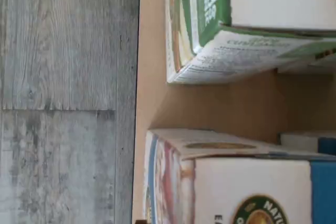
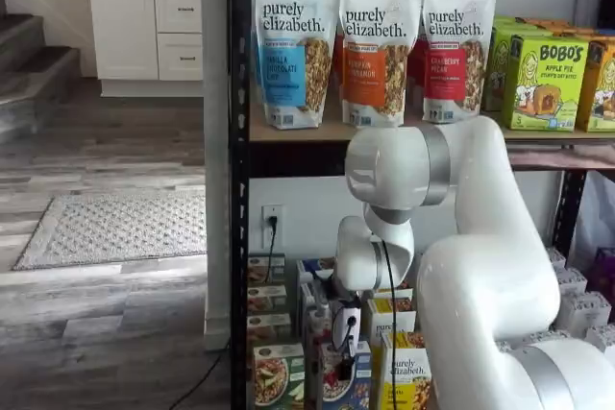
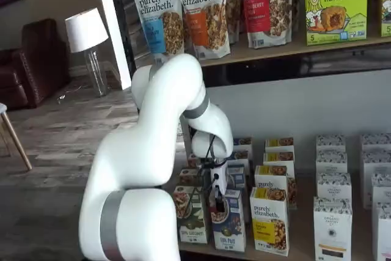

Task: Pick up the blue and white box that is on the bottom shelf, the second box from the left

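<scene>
The jaws [image 3: 217,198] hang wide apart around the blue box [image 3: 228,227], so it stands between them.

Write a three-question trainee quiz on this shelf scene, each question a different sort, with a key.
1. True or false: the claw is closed on the blue and white box.
2. Multiple choice: which box stands beside the blue and white box, on the side toward the rack's end post? A) the green-and-white cereal box B) a purple box C) a red tin
3. Fill in: on the tier above, the green boxes read "BOBO'S APPLE ___".

Key: 1 false, the claw hangs open around the box; 2 A; 3 PIE.
</scene>
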`<state>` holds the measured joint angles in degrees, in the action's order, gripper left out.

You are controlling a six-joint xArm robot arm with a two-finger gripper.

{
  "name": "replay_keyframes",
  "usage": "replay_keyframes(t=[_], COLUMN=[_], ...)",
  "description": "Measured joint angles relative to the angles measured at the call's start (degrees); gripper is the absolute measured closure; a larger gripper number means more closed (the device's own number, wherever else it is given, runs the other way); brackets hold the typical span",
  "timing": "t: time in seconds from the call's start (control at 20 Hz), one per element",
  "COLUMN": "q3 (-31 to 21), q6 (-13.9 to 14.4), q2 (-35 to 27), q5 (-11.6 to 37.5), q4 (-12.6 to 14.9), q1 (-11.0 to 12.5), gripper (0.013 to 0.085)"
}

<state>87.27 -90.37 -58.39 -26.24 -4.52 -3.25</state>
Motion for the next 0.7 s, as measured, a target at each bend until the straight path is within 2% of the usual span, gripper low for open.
replay_keyframes(t=[0.05, 0.15, 0.2, 0.3, 0.35, 0.5, 0.7], q3=[0.0, -0.3, -0.3, -0.5, -0.6, -1.0, -1.6], q6=[0.0, 0.1, 0.1, -0.1, -0.2, -0.3, 0.1], q2=[0.0, 0.2, 0.3, 0.4, 0.5, 0.8, 1.3], q5=[0.0, -0.1, -0.1, -0.2, -0.3, -0.5, -0.4], q4=[0.1, 0.1, 0.1, -0.1, -0.1, -0.2, 0.5], q1=[0.0, 0.0, 0.0, 0.0, 0.0, 0.1, 0.3], gripper=[0.0130, 0.0210, 0.0210, 0.0290, 0.0290, 0.0370, 0.0370])
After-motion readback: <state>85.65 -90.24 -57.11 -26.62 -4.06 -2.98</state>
